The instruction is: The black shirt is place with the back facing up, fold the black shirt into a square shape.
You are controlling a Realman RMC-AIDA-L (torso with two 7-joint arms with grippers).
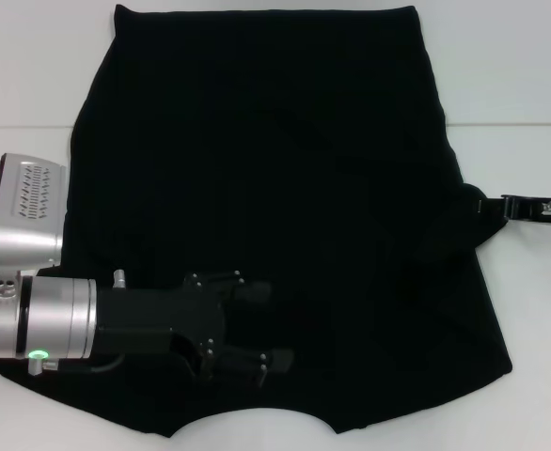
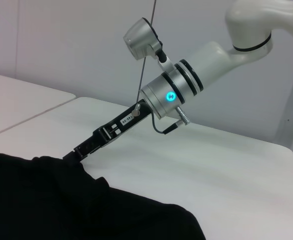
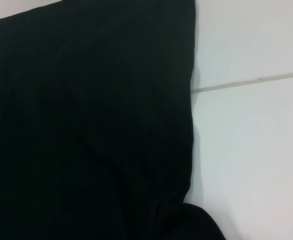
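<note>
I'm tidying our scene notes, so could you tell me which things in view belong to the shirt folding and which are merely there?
Belonging to the job:
- black shirt, spread on the table
- left gripper, open above the shirt near its neckline
- right gripper, at the shirt's right edge

Merely there:
- white table

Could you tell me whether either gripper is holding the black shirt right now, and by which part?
The right gripper meets the black shirt at its right sleeve edge, grip unclear. The left gripper hovers open above it.
</note>
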